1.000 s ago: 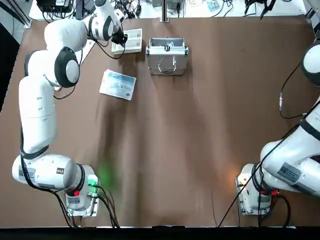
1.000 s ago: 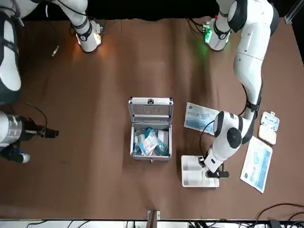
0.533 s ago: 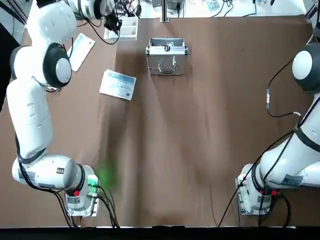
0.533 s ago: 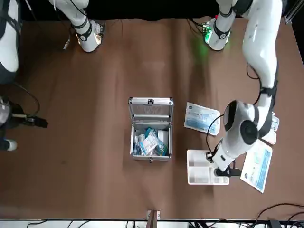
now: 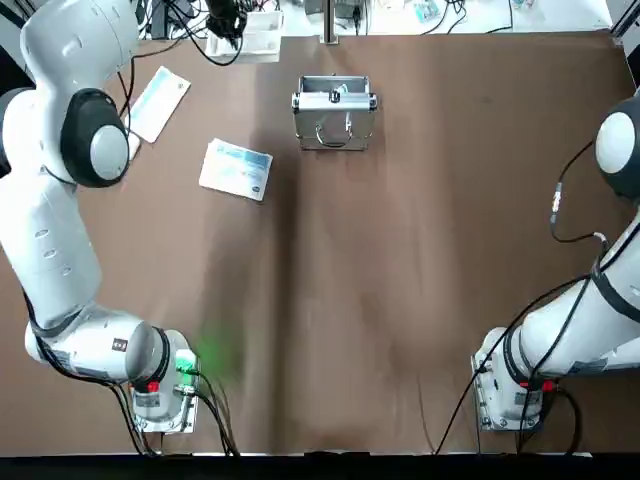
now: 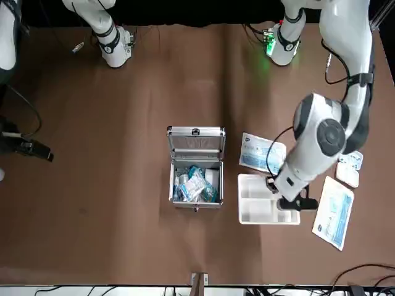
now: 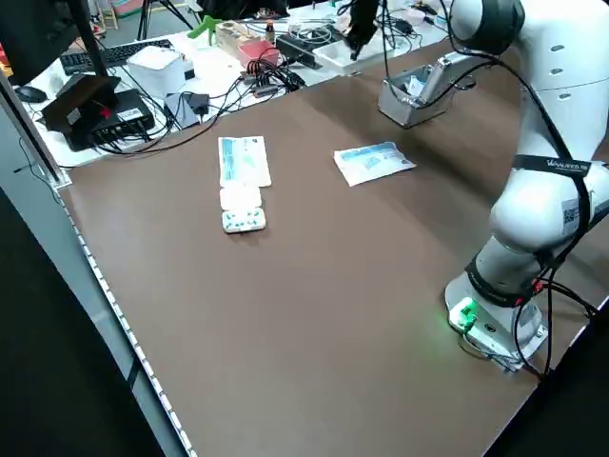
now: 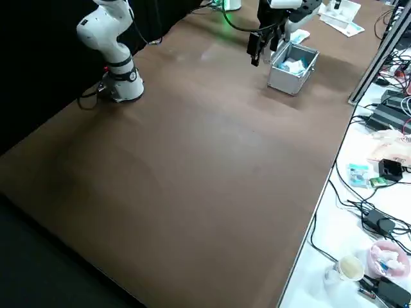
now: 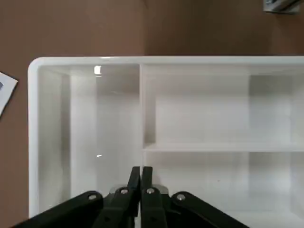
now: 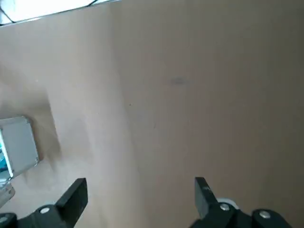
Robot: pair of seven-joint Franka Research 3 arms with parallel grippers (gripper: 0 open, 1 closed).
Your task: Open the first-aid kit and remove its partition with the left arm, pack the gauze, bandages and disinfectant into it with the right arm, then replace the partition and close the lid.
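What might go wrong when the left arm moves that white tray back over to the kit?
The left gripper seems to hold the white tray by its inner divider, so it may tilt or slip. The packets in the first-aid kit may sit too high for it to seat flat. The raised lid could also get bumped on the way in.

The case (image 6: 196,165) looks like metal, silver and with smooth sides. The partition (image 6: 252,219) seems to be smooth plastic, white and glossy, with small bright reflections. The counter (image 6: 123,234) has a brown, smooth covering with soft shine. The arm covers (image 5: 50,230) are smooth and white, like plastic, with light gloss.
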